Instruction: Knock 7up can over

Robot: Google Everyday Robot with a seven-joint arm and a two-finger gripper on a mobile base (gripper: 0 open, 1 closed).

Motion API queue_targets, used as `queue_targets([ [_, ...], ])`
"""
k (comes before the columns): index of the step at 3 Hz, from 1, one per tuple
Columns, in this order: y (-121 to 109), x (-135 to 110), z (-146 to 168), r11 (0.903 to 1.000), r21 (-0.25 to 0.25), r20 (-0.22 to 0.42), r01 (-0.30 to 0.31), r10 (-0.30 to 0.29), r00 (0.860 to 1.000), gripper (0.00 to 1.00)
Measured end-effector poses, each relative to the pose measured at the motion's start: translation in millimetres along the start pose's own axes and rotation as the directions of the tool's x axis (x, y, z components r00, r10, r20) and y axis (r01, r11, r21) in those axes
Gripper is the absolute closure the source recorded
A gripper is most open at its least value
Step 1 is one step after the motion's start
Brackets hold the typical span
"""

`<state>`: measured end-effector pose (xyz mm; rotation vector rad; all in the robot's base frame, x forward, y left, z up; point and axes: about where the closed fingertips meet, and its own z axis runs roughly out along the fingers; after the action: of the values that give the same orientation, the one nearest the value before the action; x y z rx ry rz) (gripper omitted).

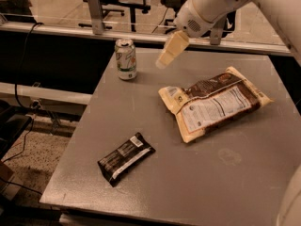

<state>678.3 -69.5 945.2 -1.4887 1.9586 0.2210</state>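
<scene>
The 7up can [126, 59] stands upright near the far left corner of the grey table [155, 182]. It is pale with green lettering and a silver top. My gripper [164, 60] hangs from the white arm that comes in from the upper right. Its cream-coloured fingers [171, 48] point down and to the left, a little above the table. The gripper is to the right of the can, about a can's width away, and does not touch it.
A large tan-and-brown bag [214, 102] lies flat on the right half of the table. A black snack bar wrapper [125, 158] lies near the front left. Office chairs and a rail [99, 6] stand behind the table. Cables run on the floor at left.
</scene>
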Motion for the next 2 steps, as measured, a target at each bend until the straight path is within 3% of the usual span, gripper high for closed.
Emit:
queue_targets([
  [2, 1.0, -28.0, 55.5, 0.9982, 0.009, 0.048, -0.060, 0.060, 0.997, 0.00],
])
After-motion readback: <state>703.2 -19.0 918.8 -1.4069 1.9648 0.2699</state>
